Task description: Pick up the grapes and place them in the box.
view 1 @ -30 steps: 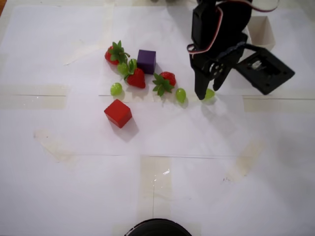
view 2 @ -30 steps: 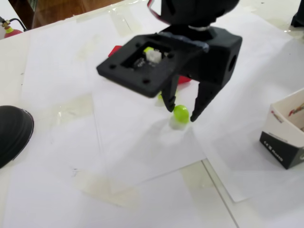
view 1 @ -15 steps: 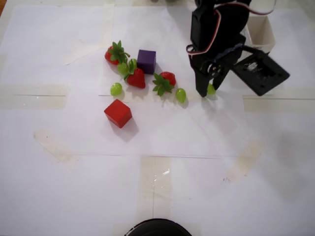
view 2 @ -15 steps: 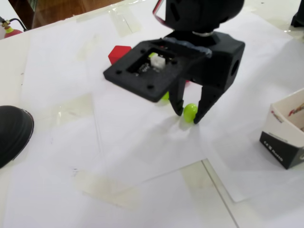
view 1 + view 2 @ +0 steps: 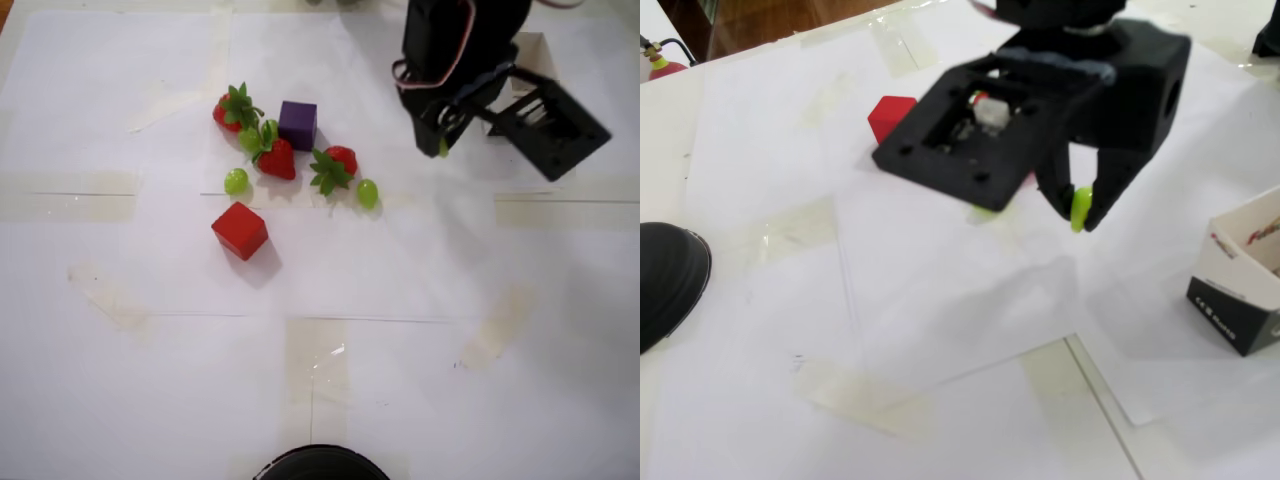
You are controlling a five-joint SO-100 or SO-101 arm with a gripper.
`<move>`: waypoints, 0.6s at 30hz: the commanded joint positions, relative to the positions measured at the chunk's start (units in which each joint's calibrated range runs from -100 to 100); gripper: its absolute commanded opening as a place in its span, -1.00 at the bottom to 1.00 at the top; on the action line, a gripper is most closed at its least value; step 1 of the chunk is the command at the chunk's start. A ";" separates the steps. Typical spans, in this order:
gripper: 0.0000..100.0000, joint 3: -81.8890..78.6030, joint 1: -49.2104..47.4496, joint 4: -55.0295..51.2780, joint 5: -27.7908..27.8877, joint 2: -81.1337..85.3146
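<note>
My black gripper (image 5: 1078, 208) is shut on one light-green grape (image 5: 1081, 205) and holds it clear of the paper. In the overhead view the gripper (image 5: 441, 146) hangs at the upper right with that grape (image 5: 443, 147) just peeking out between its fingers. Three more grapes lie on the table: one (image 5: 367, 192) right of the strawberries, one (image 5: 236, 181) left of them, and one (image 5: 249, 139) tucked among them. The white box (image 5: 1246, 283) with its black base band stands at the right of the fixed view; overhead only its rim (image 5: 532, 62) shows beside the arm.
Three red strawberries (image 5: 277, 158) and a purple cube (image 5: 298, 124) cluster near the grapes. A red cube (image 5: 239, 230) sits below them. A dark round object (image 5: 667, 280) lies at the left edge of the fixed view. Taped white paper covers the table.
The gripper closed on the grape that lay between its fingers, lifted it off the paper and moved up and toward the box.
</note>
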State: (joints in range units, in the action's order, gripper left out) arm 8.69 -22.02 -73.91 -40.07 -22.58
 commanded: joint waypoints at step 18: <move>-0.81 1.86 -17.76 -11.71 -10.45 13.98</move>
State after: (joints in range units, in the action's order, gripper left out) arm 16.47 -39.55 -88.30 -49.79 -14.04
